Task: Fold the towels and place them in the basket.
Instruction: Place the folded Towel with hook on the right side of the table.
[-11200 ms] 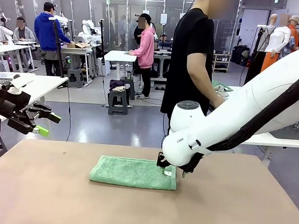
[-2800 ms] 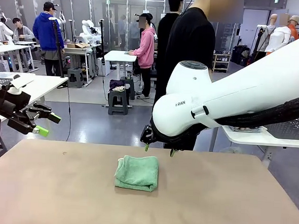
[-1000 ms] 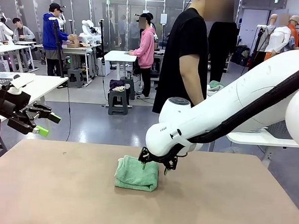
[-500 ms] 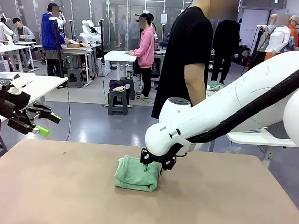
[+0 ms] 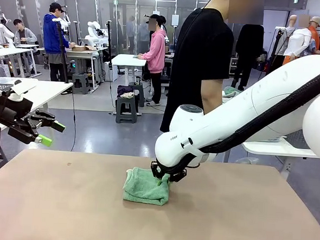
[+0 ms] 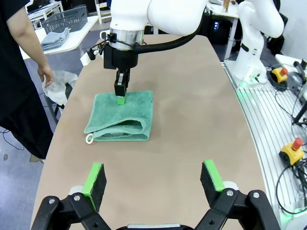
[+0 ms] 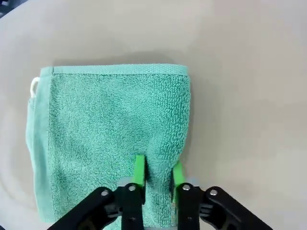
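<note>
While the folded towel point(image 5: 145, 187) lies at the middle of the table point(image 5: 251, 223), its long axis in the right wrist view runs from 12 to 6 o'clock, with the white loop point(image 7: 33, 87) at the 10 o'clock corner. The right gripper point(image 5: 164, 178), its arm slanting in from 3 o'clock, has its jaws pinched on a ridge of towel. The left gripper point(image 5: 46, 133) hangs at 9 o'clock, jaws wide apart, holding nothing.

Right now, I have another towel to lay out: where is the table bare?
Bare: the table from the towel to the left edge, and the near strip in front of the towel. Crowded: mid-table, where the right hand pinches the towel, and the far right under that arm.
</note>
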`<state>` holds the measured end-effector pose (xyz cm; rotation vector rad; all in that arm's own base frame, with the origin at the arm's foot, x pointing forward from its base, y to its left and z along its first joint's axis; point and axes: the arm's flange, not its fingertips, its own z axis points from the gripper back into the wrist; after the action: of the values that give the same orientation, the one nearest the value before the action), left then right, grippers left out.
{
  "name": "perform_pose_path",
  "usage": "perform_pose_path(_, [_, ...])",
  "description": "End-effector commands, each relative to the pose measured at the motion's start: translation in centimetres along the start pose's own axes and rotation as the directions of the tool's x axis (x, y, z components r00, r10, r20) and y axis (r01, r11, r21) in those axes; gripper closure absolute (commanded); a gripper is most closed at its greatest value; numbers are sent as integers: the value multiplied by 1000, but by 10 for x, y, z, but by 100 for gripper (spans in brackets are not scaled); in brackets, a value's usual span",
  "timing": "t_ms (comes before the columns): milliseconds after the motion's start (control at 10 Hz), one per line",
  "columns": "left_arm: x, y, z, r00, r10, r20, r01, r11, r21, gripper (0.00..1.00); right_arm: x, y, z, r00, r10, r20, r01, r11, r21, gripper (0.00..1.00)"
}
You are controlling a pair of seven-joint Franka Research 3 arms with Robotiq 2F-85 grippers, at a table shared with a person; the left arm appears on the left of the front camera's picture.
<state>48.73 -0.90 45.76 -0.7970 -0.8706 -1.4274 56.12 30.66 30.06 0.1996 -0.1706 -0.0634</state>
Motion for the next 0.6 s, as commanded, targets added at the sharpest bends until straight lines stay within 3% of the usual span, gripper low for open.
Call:
perform_pose_path(0, [1, -1, 0, 1000, -3, -2, 3, 1000, 8, 0, 4, 1, 0, 1000, 22, -3, -22, 1000, 22, 100])
perform_pose_path(300, [1, -1, 0, 1000, -3, -2, 3, 1000, 8, 0, 8, 2, -1, 999, -27, 24, 27, 1000, 6, 96])
perform_pose_path(500, [1, -1, 0, 1000, -3, -2, 3, 1000, 8, 0, 1, 0, 1, 1000, 5, 1, -5, 1000, 1, 96])
